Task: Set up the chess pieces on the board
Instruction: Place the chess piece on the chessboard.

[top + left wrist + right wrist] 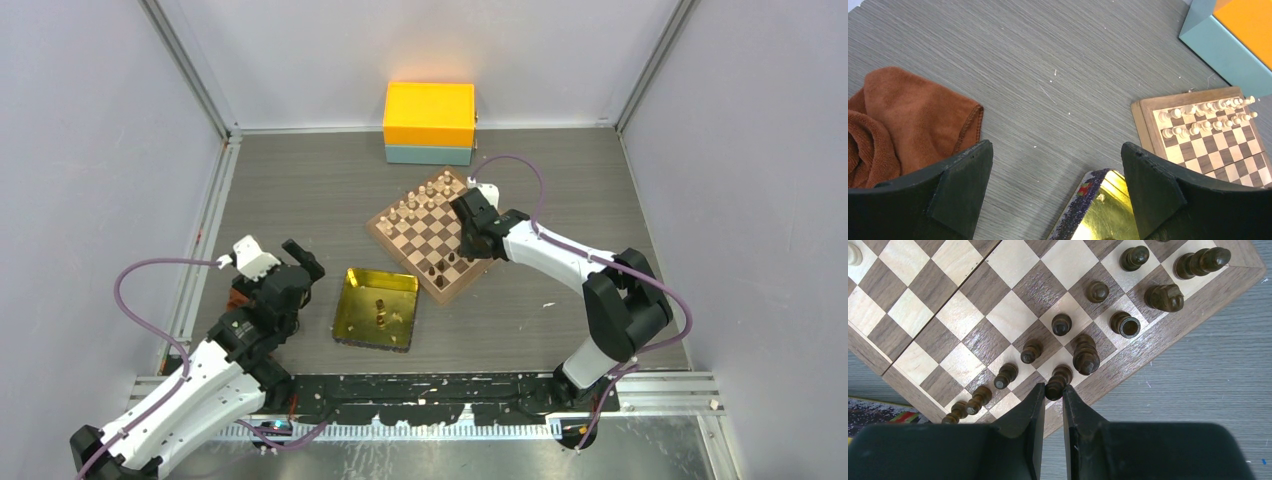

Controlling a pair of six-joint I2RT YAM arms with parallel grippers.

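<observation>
Two dark chessmen (381, 312) in the gold tray (350, 300) just beside the board (430, 235), right gripper (1053, 389) pinched on one dark piece (1060, 376) at the board's edge row, clear only from its wrist view, left gripper (1057, 146) spread wide, empty, rust cloth (908, 120) beside it

The board (432, 236) is lying on the table (300, 190), the box (429, 122) standing behind it and the tray (376, 308) lying just before its near-left edge. The chess pieces (1085, 357) are standing in two rows along the board's near-right edge, the opposing chessmen (420, 200) lining the far-left edge. The right gripper (1053, 395) is hanging over that near-right edge with one chess piece (1058, 380) pinched between its fingertips (1037, 397), while the left gripper (1057, 150) is hovering left of the tray, beside the cloth (898, 125).
</observation>
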